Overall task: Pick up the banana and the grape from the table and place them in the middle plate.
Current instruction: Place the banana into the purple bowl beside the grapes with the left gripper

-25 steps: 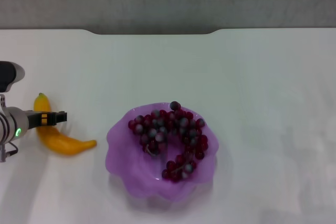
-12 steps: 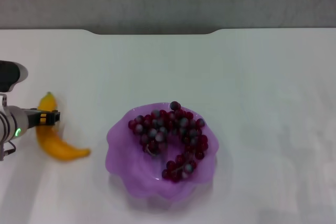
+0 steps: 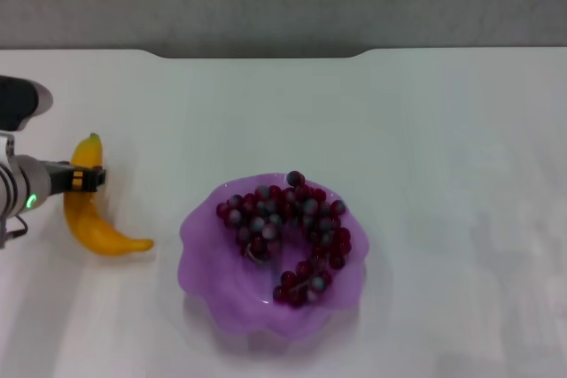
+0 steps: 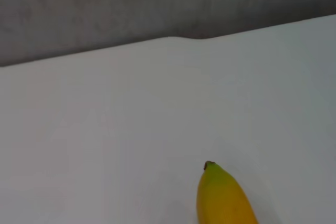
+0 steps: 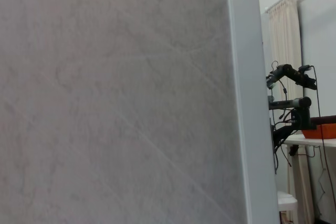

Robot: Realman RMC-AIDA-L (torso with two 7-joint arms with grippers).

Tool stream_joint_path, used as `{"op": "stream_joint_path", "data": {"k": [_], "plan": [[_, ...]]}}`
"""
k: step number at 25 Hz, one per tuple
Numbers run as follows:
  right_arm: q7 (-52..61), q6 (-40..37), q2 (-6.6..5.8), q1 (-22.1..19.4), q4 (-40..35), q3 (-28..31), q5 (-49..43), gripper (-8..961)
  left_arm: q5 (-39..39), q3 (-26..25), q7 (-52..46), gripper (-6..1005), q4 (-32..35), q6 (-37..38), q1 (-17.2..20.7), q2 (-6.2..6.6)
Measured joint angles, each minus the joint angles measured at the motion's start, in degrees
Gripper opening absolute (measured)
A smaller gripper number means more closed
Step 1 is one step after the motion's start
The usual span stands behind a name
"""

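**Inspector:** State where the fruit lay at the time of inspection.

**Operator:** The grape (image 3: 285, 235) bunch lay inside the middle plate (image 3: 202, 265), so that half of the job looked done. The banana (image 3: 91, 216) was held just above the table (image 3: 425, 130) in my left gripper, well off to my left of the plate and not touching it.

**Inspector:** And your tool?

**Operator:** My left gripper (image 3: 87, 180) was at the banana's upper part, near the greenish tip. Its dark and orange end crossed the fruit there. The fingers were clamped on the banana, though my left wrist view showed only the banana's tip (image 4: 223, 195) against bare table, no fingers.

**Inspector:** The relation that mattered?

**Operator:** The banana's long axis ran from the tip, far from me, down and curving toward the plate at its near end. My gripper came in from the left, roughly square across that axis. The plate lay to the right of both, so in my judgement the carry had to go rightward. The left arm was plainly the nearer one.

**Inspector:** The right arm?

**Operator:** Parked out of the head view; its wrist camera faced a grey wall
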Motion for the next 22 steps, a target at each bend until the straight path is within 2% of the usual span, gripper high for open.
{"op": "stream_joint_path", "data": {"k": [5,7,8,14,22], "plan": [[0.0,0.4,0.0,0.0,0.0,0.0,0.0,855,1.5,-0.5,0.0,479,-6.5,-3.8,1.4,0.14],[0.0,0.6,0.0,0.0,0.0,0.0,0.0,855,1.6,-0.7,0.8,479,-12.4,-8.0,2.8,0.23],[0.0,0.6,0.0,0.0,0.0,0.0,0.0,855,1.6,-0.7,0.8,479,-12.4,-8.0,2.8,0.23],[0.0,1.3,-0.03,0.2,0.1,-0.2,0.0,855,1.3,0.1,3.6,478,-28.7,-17.5,7.0,0.02],[0.0,1.8,-0.09,0.2,0.2,-0.2,0.0,855,-1.2,8.8,4.2,478,-48.2,-25.3,15.1,0.0]]}}
